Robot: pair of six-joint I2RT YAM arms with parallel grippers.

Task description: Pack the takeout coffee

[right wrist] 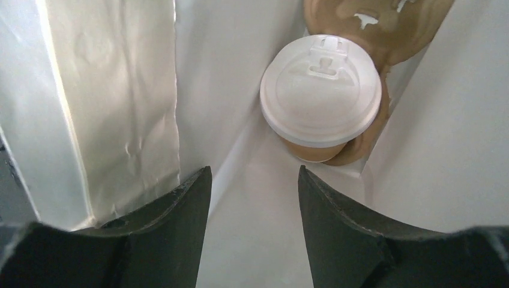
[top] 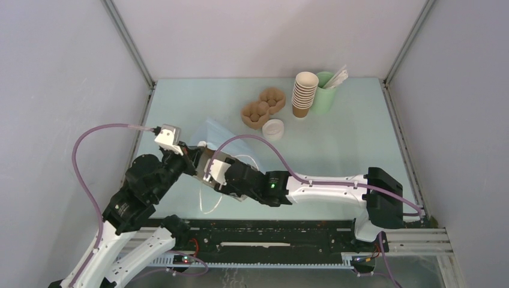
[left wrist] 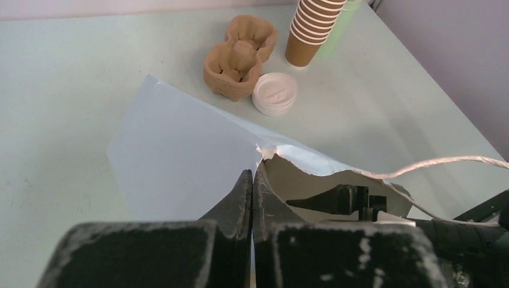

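Your right gripper (right wrist: 255,174) has its two dark, matte, wedge-shaped fingers spread, with only the smooth white floor of the bag (right wrist: 456,132) between them. Left of those fingers stands a creased, cream, faintly shiny panel of the bag's wall.

Ahead of the fingertips, slightly right of the gap and clear of both tips, stands the takeout coffee (right wrist: 321,90). It has a round white plastic lid with a moulded sip tab, and a band of brown paper cup shows under the lid. It sits in a rough, fibrous brown pulp holder (right wrist: 384,24) that rises behind it, deep inside the bag.

Your left gripper (left wrist: 252,180) has its black fingers pressed together, pinching the ragged edge of the bag's mouth. Left of and beyond these fingertips the bag's outside lies as a flat, pale blue sheet. To their right the mouth gapes, and a thin twisted white cord handle (left wrist: 444,162) trails off.

Farther out on the pale green table (left wrist: 60,90) sits a lumpy two-cup pulp carrier (left wrist: 237,60). A stack of flat white lids (left wrist: 275,93) lies just to its right. Beyond these stand a tall stack of ribbed brown cups (left wrist: 312,30) and a pale green cup (left wrist: 339,30).
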